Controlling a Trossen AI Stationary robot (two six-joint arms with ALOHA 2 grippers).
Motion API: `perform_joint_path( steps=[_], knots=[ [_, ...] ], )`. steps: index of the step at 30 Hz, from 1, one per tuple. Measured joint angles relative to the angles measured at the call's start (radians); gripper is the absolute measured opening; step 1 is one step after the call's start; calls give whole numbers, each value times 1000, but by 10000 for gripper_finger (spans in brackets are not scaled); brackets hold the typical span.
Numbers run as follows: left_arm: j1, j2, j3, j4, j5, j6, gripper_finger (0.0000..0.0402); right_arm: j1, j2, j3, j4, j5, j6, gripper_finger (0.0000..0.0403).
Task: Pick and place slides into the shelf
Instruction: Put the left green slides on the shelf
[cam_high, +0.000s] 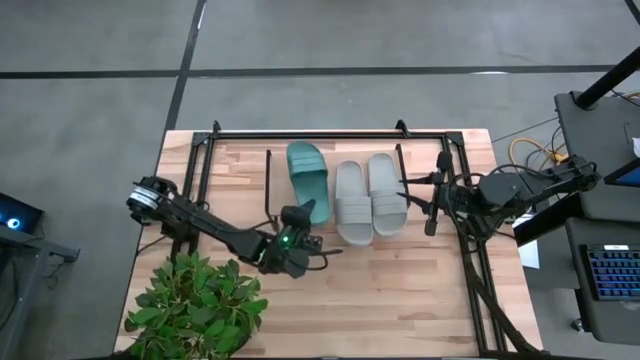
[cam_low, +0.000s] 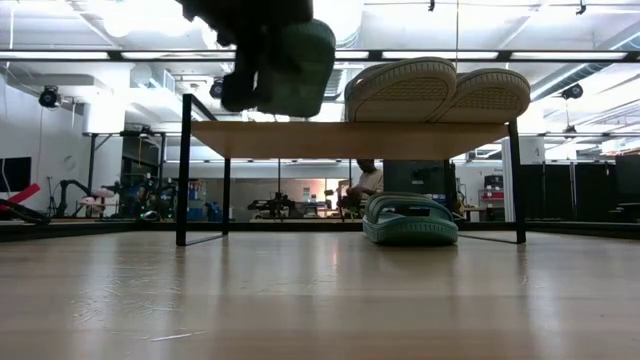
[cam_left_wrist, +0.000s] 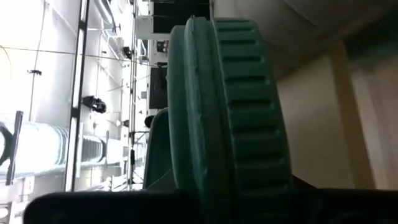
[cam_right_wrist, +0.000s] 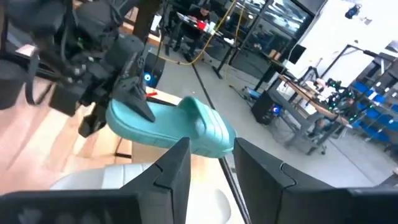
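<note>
The left gripper (cam_high: 297, 240) is clenched on the heel end of a teal green foam slide sandal (cam_high: 309, 180), holding it raised above the light wooden top board of the black wire-legged shelf (cam_low: 350, 140); in the left wrist view the ridged teal sole (cam_left_wrist: 239, 106) fills the frame between the fingers. The right gripper (cam_high: 432, 205) hangs just beside the two pale grey foam slides (cam_high: 367, 198), its fingers (cam_right_wrist: 171, 165) just drawn partly closed.

As for progress, my judgement is that the job is well past halfway. The pale grey pair lies side by side, soles toward the low camera, on top of the shelf. A second teal green slide (cam_low: 410, 220) sits on the wooden table (cam_low: 320, 300) beneath the top board, which I take as placed. What seems left is setting down the held teal slide next to the grey pair and letting go. A leafy green potted plant (cam_high: 195, 305) stands at the table's near corner, close to the left arm.
</note>
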Motion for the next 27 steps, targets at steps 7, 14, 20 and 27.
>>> perform_joint_path(
  steps=[7,14,20,27],
  knots=[
    [-20,-7,-85,0,-55,-9,42,0,1,-8,10,-14,48,112],
    [-55,-45,-150,7,-68,-20,42,0,1,-28,13,-11,40,112],
    [-75,-81,-193,9,-51,-39,42,0,2,-29,16,-9,38,112],
    [-75,-108,-253,7,-11,-73,42,0,2,-29,14,-9,38,112]
  ],
)
